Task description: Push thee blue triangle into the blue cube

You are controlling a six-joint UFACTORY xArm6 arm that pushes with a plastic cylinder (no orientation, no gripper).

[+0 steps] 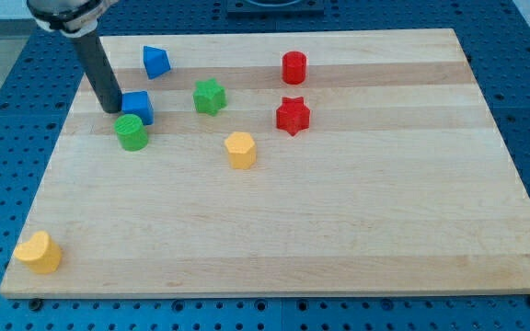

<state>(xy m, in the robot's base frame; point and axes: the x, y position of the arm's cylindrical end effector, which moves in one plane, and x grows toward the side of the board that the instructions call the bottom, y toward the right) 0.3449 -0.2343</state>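
The blue triangle point(155, 62) lies near the view's top left of the wooden board point(357, 211). The blue cube point(138, 107) sits a short way below it, with a gap between them. A green cylinder point(132, 133) touches the cube's lower edge. My tip point(111, 108) rests on the board just left of the blue cube, close to or touching its left side. The dark rod rises up and to the left from there. The tip is below and left of the blue triangle.
A green star point(209, 97) lies right of the cube. A red cylinder point(293, 67) and a red star point(293, 116) lie at centre top. A yellow block point(240, 150) is mid-board. Another yellow block point(39, 252) sits at the bottom left corner.
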